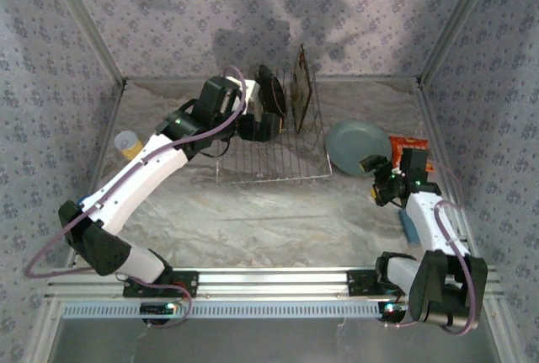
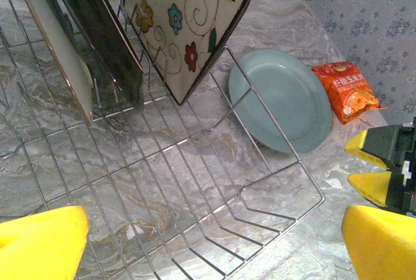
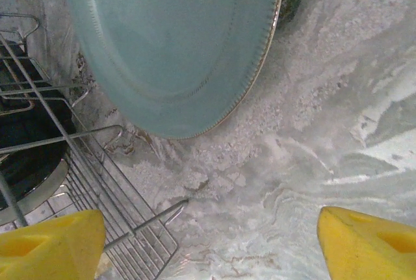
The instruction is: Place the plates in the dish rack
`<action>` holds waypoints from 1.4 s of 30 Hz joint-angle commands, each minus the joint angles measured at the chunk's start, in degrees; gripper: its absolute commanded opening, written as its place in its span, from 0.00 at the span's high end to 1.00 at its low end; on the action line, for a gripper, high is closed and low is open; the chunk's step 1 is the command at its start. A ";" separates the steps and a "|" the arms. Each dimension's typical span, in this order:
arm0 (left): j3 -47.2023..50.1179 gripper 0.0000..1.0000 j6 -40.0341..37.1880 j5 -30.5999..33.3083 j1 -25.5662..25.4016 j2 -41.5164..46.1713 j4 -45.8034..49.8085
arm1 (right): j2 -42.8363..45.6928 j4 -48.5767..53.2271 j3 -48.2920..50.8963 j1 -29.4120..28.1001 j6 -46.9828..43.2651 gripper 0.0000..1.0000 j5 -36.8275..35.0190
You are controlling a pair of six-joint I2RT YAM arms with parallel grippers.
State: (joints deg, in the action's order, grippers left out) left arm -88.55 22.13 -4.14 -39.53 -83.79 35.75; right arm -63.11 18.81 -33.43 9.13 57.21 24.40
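Blue plate [image 1: 358,146] lies flat on the desk [image 1: 253,220], 3 o'clock of the rack [image 1: 269,169]. Ur left claw [image 2: 211,244] n right claw [image 3: 209,241] both open, empty. Prob slick n brittle, so pinch its near rim.

Marbled table [image 1: 253,220], dish rack [image 1: 269,159], pale blue plate [image 1: 358,146], orange packet [image 1: 406,141], yellow cup [image 1: 126,142]

Three plates [image 2: 182,26] in dish rack [image 2: 195,189] — fourth plate [image 2: 286,98] beside, right.

Pale plate [image 3: 175,46], far rim off-frame
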 commanded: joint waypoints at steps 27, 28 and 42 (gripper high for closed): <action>2.07 0.01 -0.50 1.87 1.35 0.09 0.44 | -19.52 -19.22 0.17 0.11 -1.32 0.40 1.09; 2.15 0.01 -0.47 1.85 1.45 0.06 0.45 | -20.09 -19.18 -0.13 0.18 -1.46 0.40 1.00; 2.51 0.01 -0.60 1.59 2.35 0.02 0.61 | -22.78 -21.80 -1.46 0.28 -1.37 0.50 -0.32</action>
State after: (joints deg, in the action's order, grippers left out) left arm -86.41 22.09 -2.94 -37.58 -83.81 35.99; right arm -85.12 -1.72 -33.30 9.13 56.55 25.08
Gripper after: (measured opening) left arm 0.991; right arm 0.502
